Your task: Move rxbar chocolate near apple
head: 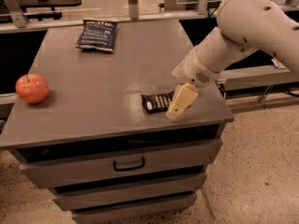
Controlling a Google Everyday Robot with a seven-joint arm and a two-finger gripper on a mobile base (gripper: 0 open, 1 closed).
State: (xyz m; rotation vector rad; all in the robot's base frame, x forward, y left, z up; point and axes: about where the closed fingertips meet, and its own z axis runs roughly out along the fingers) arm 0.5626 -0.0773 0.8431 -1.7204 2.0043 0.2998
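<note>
The rxbar chocolate [155,102], a small flat black wrapper with white lettering, lies near the front right of the grey cabinet top [107,78]. The apple [32,88], round and red-orange, sits at the far left edge of the top. My gripper [180,104] comes down from the right on a white arm [247,27] and sits over the bar's right end, hiding that end. The bar and the apple are far apart, with most of the top's width between them.
A dark blue chip bag [97,34] lies at the back of the top. The cabinet has drawers below, the upper one with a handle [129,164]. Shelving rails run behind. Speckled floor lies to the right.
</note>
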